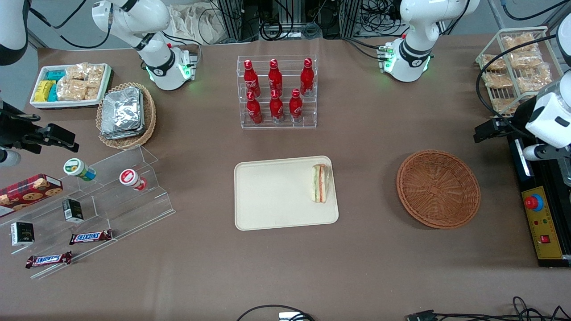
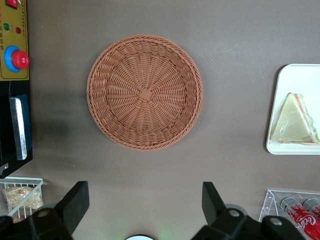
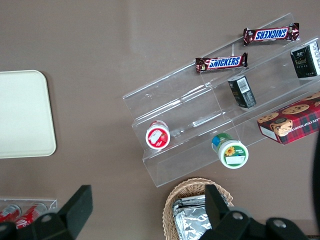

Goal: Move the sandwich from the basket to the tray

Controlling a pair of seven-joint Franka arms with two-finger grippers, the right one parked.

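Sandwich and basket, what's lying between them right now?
Only bare brown table: front view shows nothing between the sandwich on the tray and the basket; the hand is open.

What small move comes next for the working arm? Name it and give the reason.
Probably none beyond holding clear or parking: the sandwich already lies on the tray, at its edge nearest the basket, which is empty. The gripper is open, holds nothing, and hangs above the table beside the basket, so the task looks done.
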